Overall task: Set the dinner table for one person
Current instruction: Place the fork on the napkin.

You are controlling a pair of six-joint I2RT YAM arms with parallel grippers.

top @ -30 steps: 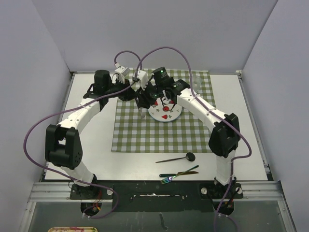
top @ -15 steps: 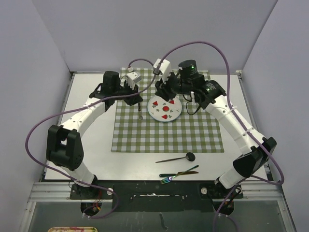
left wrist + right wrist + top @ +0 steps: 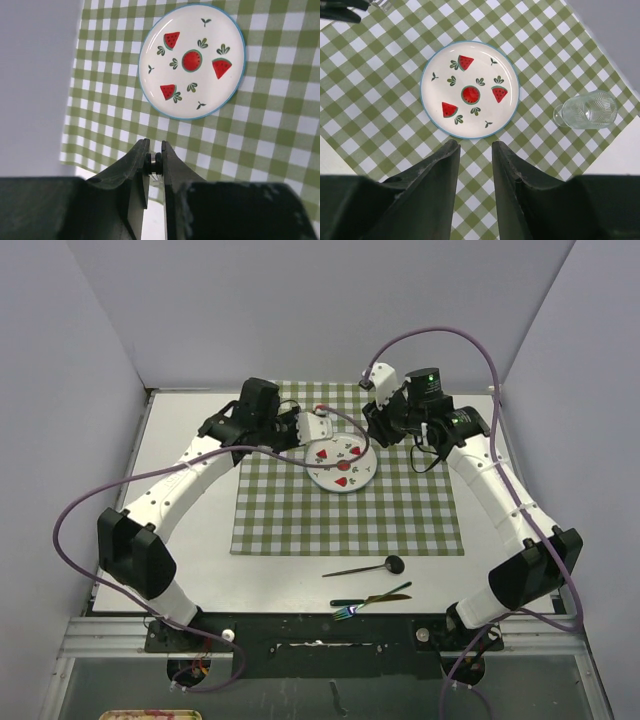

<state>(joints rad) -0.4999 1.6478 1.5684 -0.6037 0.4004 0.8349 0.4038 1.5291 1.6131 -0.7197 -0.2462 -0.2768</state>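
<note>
Toward the arm bases in the top view, well back from both sets of jaws, the spoon [image 3: 365, 568] and fork [image 3: 350, 610] lie left-to-right on the bare dinner table [image 3: 280, 580], nearer your right arm; the left wrist view shows the left gripper [image 3: 155, 144] with jaws together and the plate [image 3: 192, 60] ahead, and the right wrist view shows the right gripper [image 3: 475, 144] with jaws apart.
</note>
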